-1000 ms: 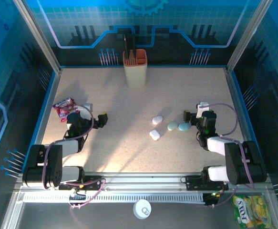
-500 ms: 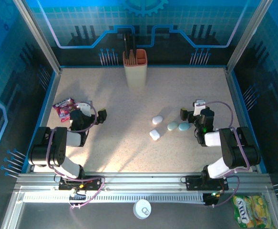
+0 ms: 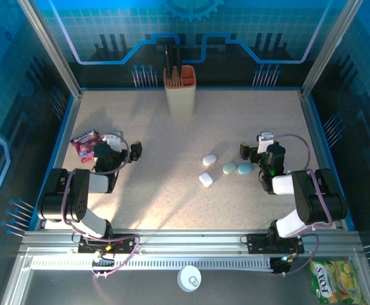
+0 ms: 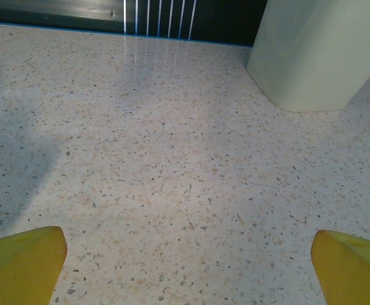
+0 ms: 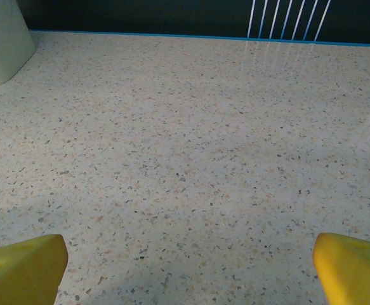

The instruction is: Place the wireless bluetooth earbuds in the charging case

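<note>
Two white pebble-like cases and two teal ones lie on the speckled table, right of centre. Which of them is the charging case I cannot tell. The earbuds are too small to make out. My right gripper is just right of the teal cases, open and empty, its yellow fingertips wide apart over bare table. My left gripper is far to the left, also open and empty, with its yellow fingertips spread over bare table.
A cream holder with dark items in it stands at the back centre. A pink snack packet lies beside the left gripper. A yellow-green packet and a white round object sit below the front rail.
Both arms' elbows have moved toward the back, and both grippers have shifted slightly toward the back. Both stay open. The cases have not moved.
</note>
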Motion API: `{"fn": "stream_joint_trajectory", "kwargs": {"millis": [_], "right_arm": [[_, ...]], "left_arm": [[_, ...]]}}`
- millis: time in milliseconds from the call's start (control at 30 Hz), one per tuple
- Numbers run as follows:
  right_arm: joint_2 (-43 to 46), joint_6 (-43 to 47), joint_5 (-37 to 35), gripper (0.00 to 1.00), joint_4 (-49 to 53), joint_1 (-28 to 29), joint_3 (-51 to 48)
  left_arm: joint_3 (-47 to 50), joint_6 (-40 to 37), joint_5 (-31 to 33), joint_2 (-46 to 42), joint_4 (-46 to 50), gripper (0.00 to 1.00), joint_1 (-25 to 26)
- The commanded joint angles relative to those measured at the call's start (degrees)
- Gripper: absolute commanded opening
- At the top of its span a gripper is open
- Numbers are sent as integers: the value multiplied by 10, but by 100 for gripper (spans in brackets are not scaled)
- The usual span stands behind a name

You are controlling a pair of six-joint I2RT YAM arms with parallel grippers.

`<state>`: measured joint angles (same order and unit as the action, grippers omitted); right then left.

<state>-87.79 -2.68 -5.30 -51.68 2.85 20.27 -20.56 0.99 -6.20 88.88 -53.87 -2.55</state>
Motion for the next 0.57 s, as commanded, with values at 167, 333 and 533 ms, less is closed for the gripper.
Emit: {"fn": "stream_joint_trajectory", "kwargs": {"millis": [167, 333, 533], "right_arm": [[-2, 10, 2, 100, -13, -6, 13], [-3, 10, 0, 100, -12, -5, 15], [-2, 11, 4, 100, -20, -4, 10]], "left_arm": [[-11, -13, 9, 1, 3, 99, 3], [-12, -18, 25, 0, 7, 99, 12], [-11, -18, 26, 0, 5, 99, 12]]}}
